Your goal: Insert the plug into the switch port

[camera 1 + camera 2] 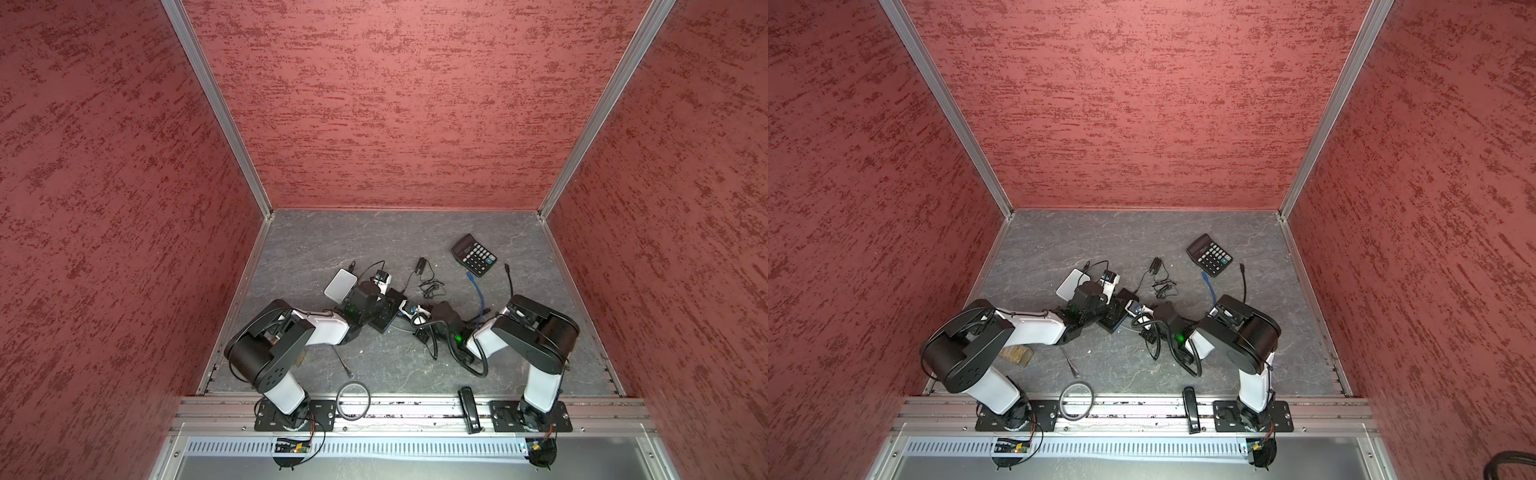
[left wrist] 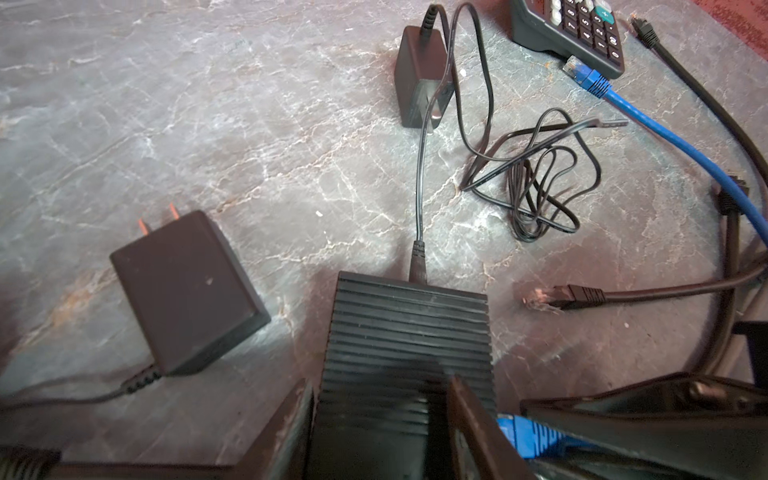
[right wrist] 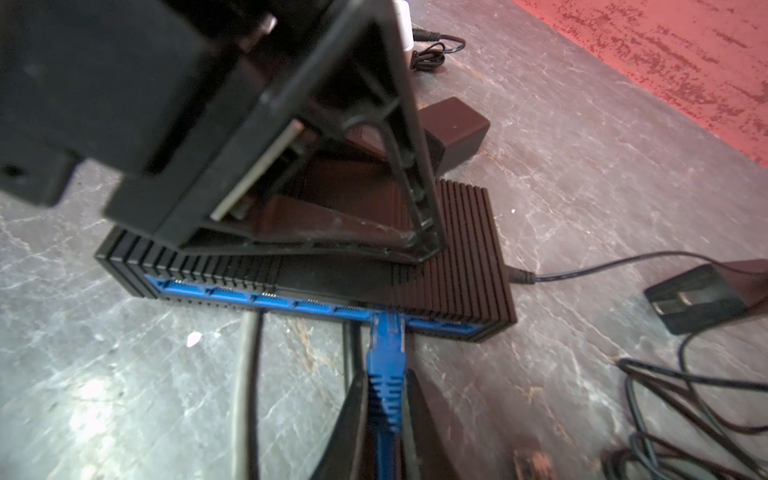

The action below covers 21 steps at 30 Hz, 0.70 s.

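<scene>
The right pincer (image 3: 386,376) is clenched on the blue plug (image 3: 385,349), one finger on either side of its ribbed boot. The plug's nose sits in the mouth of a port on the blue face of the switch (image 3: 465,249), toward the end where the power lead (image 3: 522,276) enters; how deep, I cannot tell. The switch lies flat near the middle of the table (image 3: 582,145). The left pincer (image 2: 382,379) stands half spread over the switch, one fingertip (image 3: 428,245) on its ribbed top by the port edge; clamping or merely pressing, I cannot tell. On the calculator (image 2: 573,29), toward the far right corner, only a plus sign reads; the other keys blur
</scene>
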Each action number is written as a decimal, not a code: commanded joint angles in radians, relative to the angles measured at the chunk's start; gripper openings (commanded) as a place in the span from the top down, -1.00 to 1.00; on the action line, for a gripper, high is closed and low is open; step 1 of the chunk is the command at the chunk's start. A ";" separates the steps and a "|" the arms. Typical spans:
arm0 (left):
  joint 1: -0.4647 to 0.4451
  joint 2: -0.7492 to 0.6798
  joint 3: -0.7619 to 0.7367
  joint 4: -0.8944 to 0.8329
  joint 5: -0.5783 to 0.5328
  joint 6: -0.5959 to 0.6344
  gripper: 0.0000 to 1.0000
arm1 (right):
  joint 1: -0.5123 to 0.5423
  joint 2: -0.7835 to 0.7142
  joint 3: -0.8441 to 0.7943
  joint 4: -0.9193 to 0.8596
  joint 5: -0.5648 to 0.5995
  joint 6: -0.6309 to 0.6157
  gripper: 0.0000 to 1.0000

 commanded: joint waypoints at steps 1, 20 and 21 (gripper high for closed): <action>-0.111 0.049 0.002 -0.037 0.426 -0.019 -0.02 | 0.034 0.040 0.109 0.120 -0.097 -0.023 0.99; -0.034 -0.070 -0.017 -0.166 0.041 -0.082 -0.11 | 0.034 -0.019 0.064 0.007 0.028 0.054 0.34; -0.034 -0.070 -0.012 -0.171 0.033 -0.081 -0.12 | 0.034 -0.026 0.056 0.008 0.038 0.058 0.30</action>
